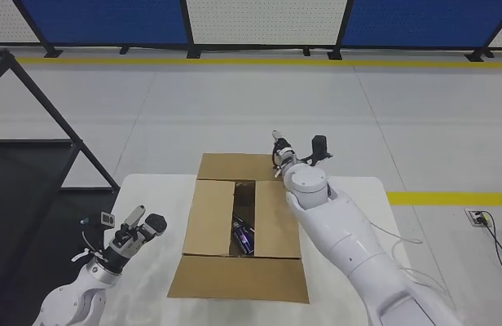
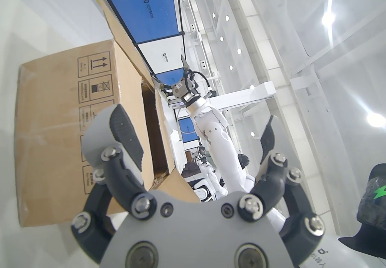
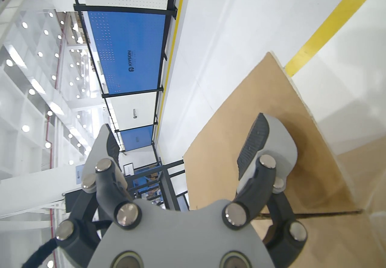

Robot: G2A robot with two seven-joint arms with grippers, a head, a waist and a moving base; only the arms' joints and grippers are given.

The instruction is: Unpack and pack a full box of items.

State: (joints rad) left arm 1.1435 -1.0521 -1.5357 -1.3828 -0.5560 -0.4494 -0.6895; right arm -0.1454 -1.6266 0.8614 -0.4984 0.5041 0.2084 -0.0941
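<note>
Box [image 1: 210, 220] unfolded, right hand [image 3: 184, 130] spread above far flap [image 3: 268, 91]

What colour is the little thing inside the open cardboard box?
The small boxed item looks black with purple, clearest in the top view.

A brown rectangular cardboard box [image 1: 214, 220] is sitting in the middle of the white flat tabletop [image 1: 153, 196], its flaps spreading outward. A small dark packaged item [image 1: 245, 236] is lying inside it, between the inner flaps. The left pincer [image 2: 193, 121] is hanging left of the box, and the right pincer [image 3: 184, 127] is hovering over the far flap's right end.
</note>
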